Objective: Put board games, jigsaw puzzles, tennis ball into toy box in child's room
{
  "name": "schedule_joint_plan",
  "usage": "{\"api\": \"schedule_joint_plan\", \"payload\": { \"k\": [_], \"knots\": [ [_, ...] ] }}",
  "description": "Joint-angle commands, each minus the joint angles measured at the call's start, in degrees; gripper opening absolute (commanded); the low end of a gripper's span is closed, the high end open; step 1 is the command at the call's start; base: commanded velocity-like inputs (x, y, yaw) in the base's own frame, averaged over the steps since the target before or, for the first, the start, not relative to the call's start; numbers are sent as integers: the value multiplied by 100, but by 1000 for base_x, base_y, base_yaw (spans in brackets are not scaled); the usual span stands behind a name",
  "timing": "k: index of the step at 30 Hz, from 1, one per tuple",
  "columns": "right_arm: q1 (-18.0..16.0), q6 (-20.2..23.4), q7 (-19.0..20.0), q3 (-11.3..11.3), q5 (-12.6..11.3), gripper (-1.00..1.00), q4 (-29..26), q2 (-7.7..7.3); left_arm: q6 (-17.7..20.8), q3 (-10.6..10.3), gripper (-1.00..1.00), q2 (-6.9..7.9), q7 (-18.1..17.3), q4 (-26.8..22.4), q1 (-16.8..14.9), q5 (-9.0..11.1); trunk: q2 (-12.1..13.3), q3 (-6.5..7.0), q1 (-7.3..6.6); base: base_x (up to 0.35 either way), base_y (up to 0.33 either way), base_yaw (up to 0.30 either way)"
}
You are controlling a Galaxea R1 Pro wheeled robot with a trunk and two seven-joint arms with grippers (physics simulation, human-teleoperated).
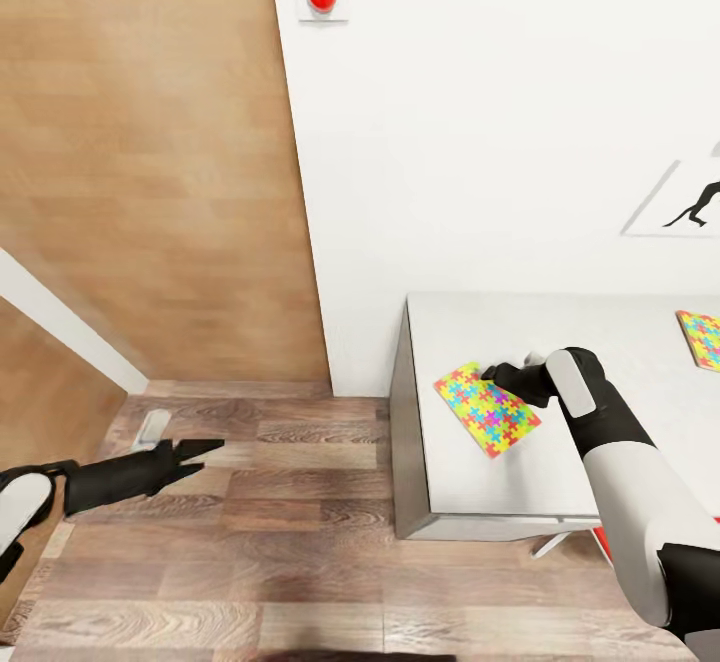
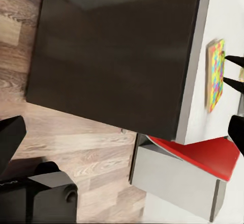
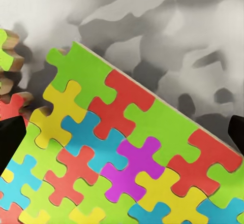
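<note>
Head view: the right pincer (image 1: 492, 374) sat at the lower right of centre, over the near left end of the counter (image 1: 520, 482), its fingertips at the upper corner of a jigsaw puzzle (image 1: 487, 408) lying flat and turned diagonally on the pale top. Whether the tips touched the board could not be told from this view. In the right wrist view the puzzle (image 3: 127, 158) ran across the lower part of the frame, with the mottled grey counter top (image 3: 168, 36) above it; the two dark fingertips (image 3: 10, 142) showed at the left and right edges, spread wide apart with nothing between them but the board below, so this pincer was released. A second jigsaw puzzle (image 1: 701, 338) lay at the right edge of the head frame, further along the counter and well apart from the first. The left pincer (image 1: 205, 450) hung at the lower left over the wood floor (image 1: 280, 502), clear of the counter, its fingers parted and gripping nothing. The left wrist view showed the dark counter side panel (image 2: 112, 56) across the upper centre, the first puzzle (image 2: 216, 74) edge-on at the right with the right pincer's tips just beside it, and a red-topped grey unit (image 2: 183, 176) at the lower right.
</note>
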Motion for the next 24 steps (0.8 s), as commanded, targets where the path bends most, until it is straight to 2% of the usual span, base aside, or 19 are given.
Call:
{"api": "schedule_joint_plan", "payload": {
  "k": [1,3,4,6,10,24],
  "knots": [
    [1,7,-48,-4,-115,100,142,4,12,-77,100,-253,193,3,-79,-208,-8,-9,4,0,14,0],
    [1,8,-51,-4,-112,100,137,8,29,-146,100,-631,571,3,-159,-505,-8,-9,4,0,119,0],
    [1,9,-52,-6,-111,100,135,6,35,-161,100,-734,679,2,-179,-608,-8,-9,4,-14,201,0],
    [1,9,-52,-10,-111,100,134,0,40,-165,100,-835,793,2,-201,-716,-8,-9,4,-35,239,0],
    [1,14,-53,-12,-110,100,133,-5,37,-155,100,-880,854,2,-213,-786,-8,-9,4,-13,152,0],
    [1,75,-53,-9,-110,100,133,-6,38,-153,100,-895,863,2,-207,-808,-8,-9,4,-1,129,0]
  ]
}}
